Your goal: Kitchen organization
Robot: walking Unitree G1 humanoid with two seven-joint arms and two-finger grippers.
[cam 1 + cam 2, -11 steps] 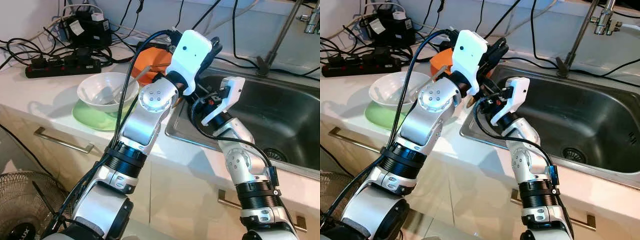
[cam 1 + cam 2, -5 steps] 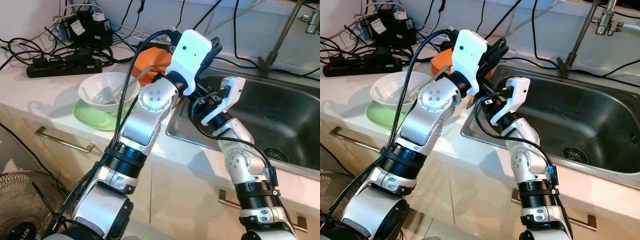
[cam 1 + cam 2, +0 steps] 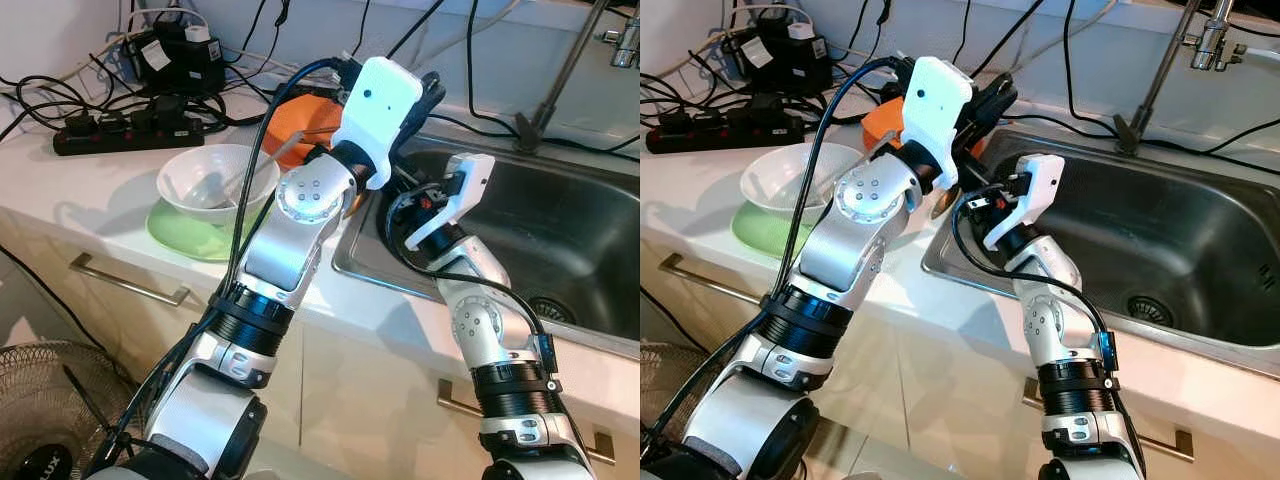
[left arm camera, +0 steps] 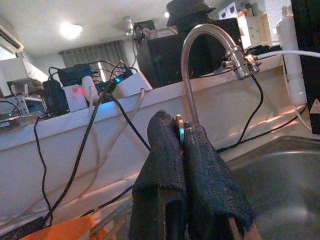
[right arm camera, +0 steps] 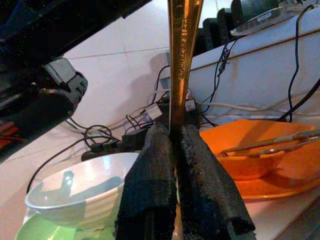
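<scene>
My left gripper [image 4: 180,131] is shut on a thin silvery metal utensil whose edge shows between the fingertips. It is held above the counter corner by the sink [image 3: 570,235], behind the white wrist housing [image 3: 380,100]. My right gripper [image 5: 173,131] is shut on a flat golden utensil handle [image 5: 184,45] that stands upright. It sits close under the left forearm at the sink's near left corner. An orange bowl [image 5: 250,150] on an orange plate holds several utensils [image 5: 272,143]. A white bowl [image 3: 212,180] with a spoon rests on a green plate [image 3: 180,232].
A black power strip [image 3: 125,130] and tangled cables lie at the back of the counter. The faucet [image 3: 560,70] rises behind the steel sink. Drawer handles [image 3: 125,285] run along the cabinet front, and a floor fan [image 3: 40,420] stands at lower left.
My right wrist has stayed in place. Both grippers keep their grip and the bowls have not moved.
</scene>
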